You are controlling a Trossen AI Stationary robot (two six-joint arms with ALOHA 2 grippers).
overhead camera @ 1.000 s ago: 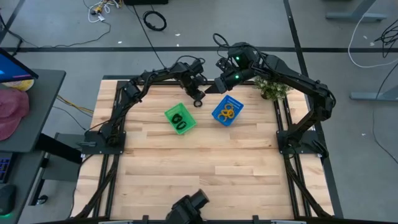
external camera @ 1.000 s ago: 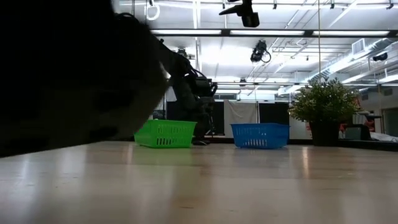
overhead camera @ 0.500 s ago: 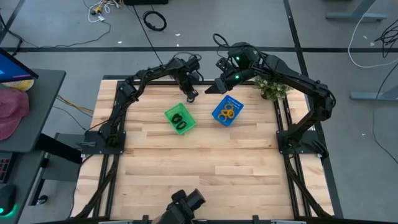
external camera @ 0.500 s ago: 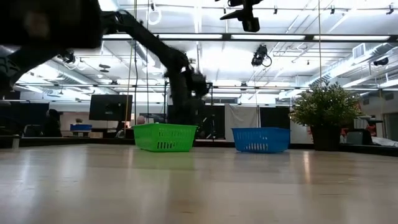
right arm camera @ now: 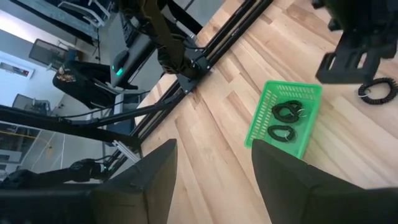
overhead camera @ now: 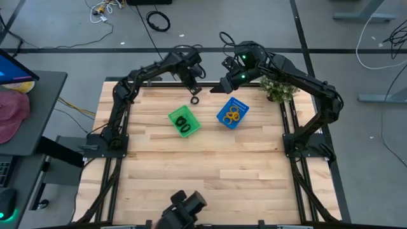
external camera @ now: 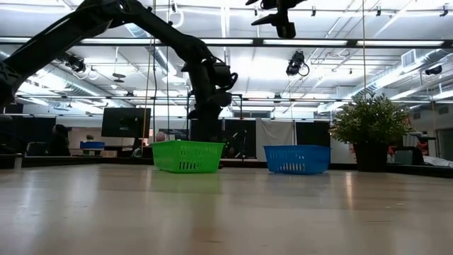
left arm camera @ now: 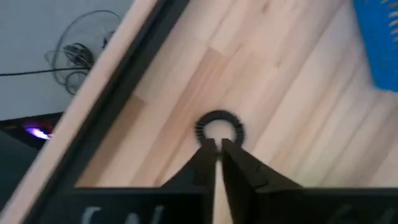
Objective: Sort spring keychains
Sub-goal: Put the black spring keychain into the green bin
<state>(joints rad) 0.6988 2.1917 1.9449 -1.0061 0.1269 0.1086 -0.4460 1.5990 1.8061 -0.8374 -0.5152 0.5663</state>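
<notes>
Left jaws: nearly closed, empty, raised | black keychain: flat on desk just beyond their tips | green basket: nearby | right jaws: wide, empty, high above desk

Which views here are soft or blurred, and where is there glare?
Left wrist view: motion-soft, though the black spring keychain at the left tool still reads. Low view: bright ceiling lights, sheen on the table. High view: evenly lit, green basket crisp. Right wrist view: own fingers out of focus.
</notes>
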